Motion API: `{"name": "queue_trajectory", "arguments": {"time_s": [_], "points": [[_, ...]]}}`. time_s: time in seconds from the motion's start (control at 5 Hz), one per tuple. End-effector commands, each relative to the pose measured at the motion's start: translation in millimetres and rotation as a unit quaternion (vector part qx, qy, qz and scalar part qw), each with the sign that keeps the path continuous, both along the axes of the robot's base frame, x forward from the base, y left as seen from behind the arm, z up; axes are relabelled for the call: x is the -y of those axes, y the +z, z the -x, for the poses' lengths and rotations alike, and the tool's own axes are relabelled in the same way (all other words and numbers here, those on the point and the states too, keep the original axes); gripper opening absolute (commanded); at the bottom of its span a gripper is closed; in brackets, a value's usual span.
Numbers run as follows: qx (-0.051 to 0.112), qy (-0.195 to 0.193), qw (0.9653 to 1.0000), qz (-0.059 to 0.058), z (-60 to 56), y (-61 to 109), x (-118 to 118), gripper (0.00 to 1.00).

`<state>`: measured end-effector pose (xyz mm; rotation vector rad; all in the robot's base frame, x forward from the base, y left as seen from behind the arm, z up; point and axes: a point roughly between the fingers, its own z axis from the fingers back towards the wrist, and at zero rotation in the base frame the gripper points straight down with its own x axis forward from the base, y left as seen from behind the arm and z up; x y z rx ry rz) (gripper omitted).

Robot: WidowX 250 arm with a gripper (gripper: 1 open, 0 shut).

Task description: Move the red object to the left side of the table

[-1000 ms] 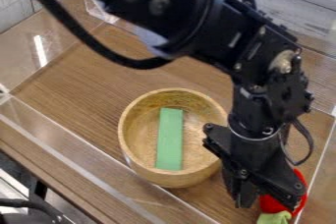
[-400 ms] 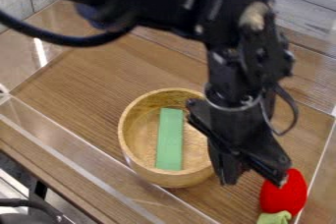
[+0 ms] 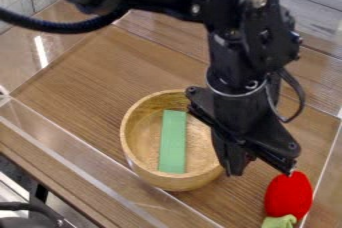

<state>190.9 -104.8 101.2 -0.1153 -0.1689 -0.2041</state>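
**A:** What is everything made of?

**B:** The table (image 3: 120, 67) is brown wood-grain, with clear acrylic walls (image 3: 60, 167) around it. A round wooden bowl (image 3: 150, 172) holds a flat green rectangular block (image 3: 174, 140). The red object (image 3: 289, 194) is a soft-looking oval with a green leafy end. It sits at the picture's lower right, just beside the bowl and close to the right wall.

**A:** Is there room to move?

**B:** Open wood stretches left of the bowl and behind it.

**A:** And the arm?

**B:** The black arm (image 3: 247, 42) reaches down over the bowl's right rim. Its gripper (image 3: 249, 166) points steeply downward with the jaws pressed together, just above and left of the red object. They don't pinch it.

Wooden bowl (image 3: 158, 178) obstructs centre; table (image 3: 100, 72) open behind it, upper left.
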Motion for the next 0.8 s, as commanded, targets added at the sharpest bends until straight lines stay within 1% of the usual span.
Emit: {"name": "queue_trajectory", "arguments": {"time_s": [0.0, 0.2, 0.4, 0.6], "points": [[0.010, -0.015, 0.9998, 0.010, -5.1, -0.4, 4.6, 1.00], [-0.002, -0.029, 0.9995, 0.011, -3.9, -13.9, 8.8, 1.00], [-0.011, -0.036, 0.9992, 0.012, -14.0, -20.9, 17.3, 1.00], [-0.014, -0.037, 0.9991, 0.015, -26.1, -26.7, 25.8, 1.00]]}}
